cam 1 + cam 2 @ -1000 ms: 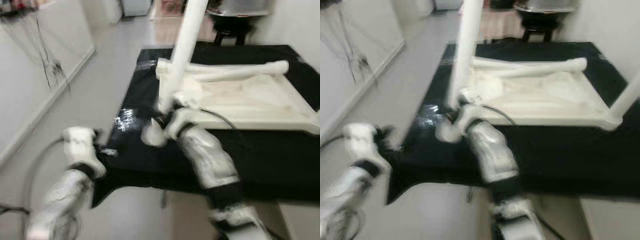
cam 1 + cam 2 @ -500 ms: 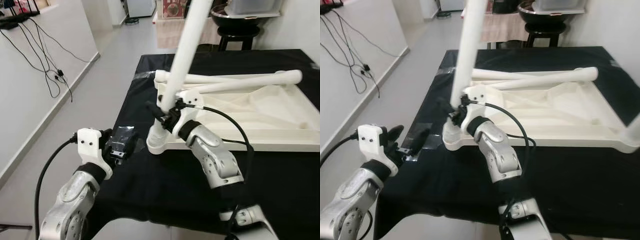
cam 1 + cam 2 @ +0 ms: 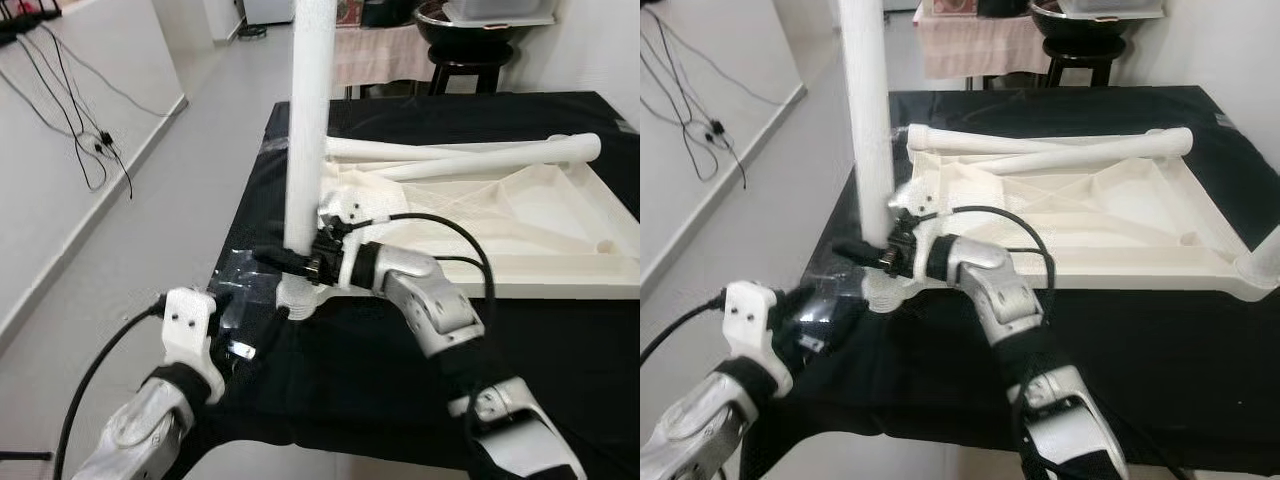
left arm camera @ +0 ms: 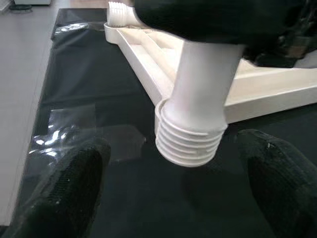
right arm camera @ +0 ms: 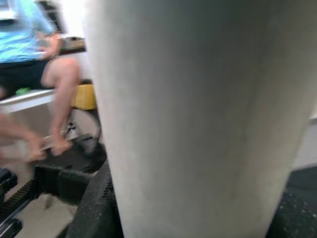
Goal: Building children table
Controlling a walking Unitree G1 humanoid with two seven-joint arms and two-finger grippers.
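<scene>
Black-clothed work table (image 3: 560, 330) in a tiled room. Right gripper (image 3: 300, 262) clenched around upright white leg (image 3: 306, 130) low on its shaft, apparently steadying it in the threaded corner socket (image 4: 188, 141) of the upturned tabletop (image 3: 500, 225). Left gripper (image 4: 173, 183), fingers spread and empty, is moving at the socket's 7 o'clock; two spare legs (image 3: 470, 155) lie at 1 o'clock.

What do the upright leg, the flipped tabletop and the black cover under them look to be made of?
Upright leg: likely moulded plastic, matte white, with ridged screw threads at its base socket.
Flipped tabletop: same cream plastic, judging by the moulded ribs underneath.
Black cover: seemingly cloth, draping at the edge, with glossy clear tape patches.
</scene>
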